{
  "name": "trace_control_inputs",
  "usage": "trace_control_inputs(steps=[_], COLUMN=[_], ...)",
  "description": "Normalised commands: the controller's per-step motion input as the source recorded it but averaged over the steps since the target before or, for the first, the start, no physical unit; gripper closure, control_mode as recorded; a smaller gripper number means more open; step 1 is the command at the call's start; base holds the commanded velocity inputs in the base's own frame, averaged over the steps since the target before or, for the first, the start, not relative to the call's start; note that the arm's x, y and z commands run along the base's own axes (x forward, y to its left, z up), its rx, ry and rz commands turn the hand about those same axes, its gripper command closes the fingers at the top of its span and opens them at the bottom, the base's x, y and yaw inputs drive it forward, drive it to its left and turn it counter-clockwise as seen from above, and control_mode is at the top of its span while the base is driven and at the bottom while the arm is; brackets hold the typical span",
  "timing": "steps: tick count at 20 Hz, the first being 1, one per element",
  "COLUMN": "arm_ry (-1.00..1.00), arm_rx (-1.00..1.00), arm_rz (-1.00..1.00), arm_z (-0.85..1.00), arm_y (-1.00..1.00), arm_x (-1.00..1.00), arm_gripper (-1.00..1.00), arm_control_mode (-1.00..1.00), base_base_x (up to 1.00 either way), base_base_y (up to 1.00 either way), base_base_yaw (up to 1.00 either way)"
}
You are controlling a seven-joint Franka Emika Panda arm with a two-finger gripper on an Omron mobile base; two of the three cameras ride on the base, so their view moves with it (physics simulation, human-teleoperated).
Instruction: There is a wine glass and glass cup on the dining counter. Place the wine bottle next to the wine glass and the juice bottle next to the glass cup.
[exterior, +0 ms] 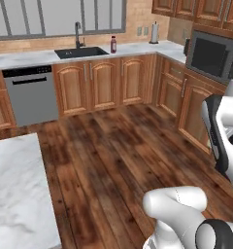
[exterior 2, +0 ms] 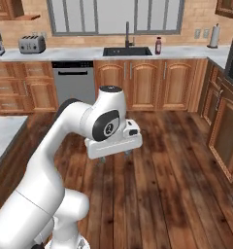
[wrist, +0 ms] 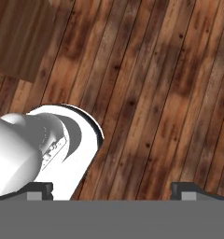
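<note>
Right base view: end effector [exterior 2: 113, 156] apart, empty; juice bottle [exterior 2: 158, 45] at one o'clock, far; risks overreaching without driving closer.

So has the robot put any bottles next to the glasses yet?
Nothing looks done yet. The juice bottle stands far off beside the sink, and the gripper hangs open and empty over the wooden floor. Fetching both bottles is left; no wine bottle or glasses in sight.

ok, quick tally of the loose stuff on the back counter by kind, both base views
Juice bottle: 1, beside the sink
Paper towel roll: 1
Toaster: 1
Coffee maker: 1
Total: 4
</note>
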Motion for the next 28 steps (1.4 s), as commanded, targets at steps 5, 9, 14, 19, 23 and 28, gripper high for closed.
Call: trace_control_inputs(steps=[5,9,14,19,23,28], arm_ry=[0.0,0.0,0.0,0.0,0.0,0.0], arm_rx=[0.0,0.0,0.0,0.0,0.0,0.0], arm_rz=[0.0,0.0,0.0,0.0,0.0,0.0], arm_z=[0.0,0.0,0.0,0.0,0.0,0.0], arm_y=[0.0,0.0,0.0,0.0,0.0,0.0], arm_x=[0.0,0.0,0.0,0.0,0.0,0.0], arm_gripper=[-1.0,-1.0,-1.0,-1.0,-1.0,-1.0], arm_control_mode=[1.0,1.0,1.0,1.0,1.0,1.0], base_base_x=[0.76,0.84,0.93,0.94,0.94,0.93], base_base_y=[-0.36,-0.31,-0.2,-0.15,-0.18,-0.23], base_base_yaw=[0.0,0.02,0.05,0.05,0.05,0.05])
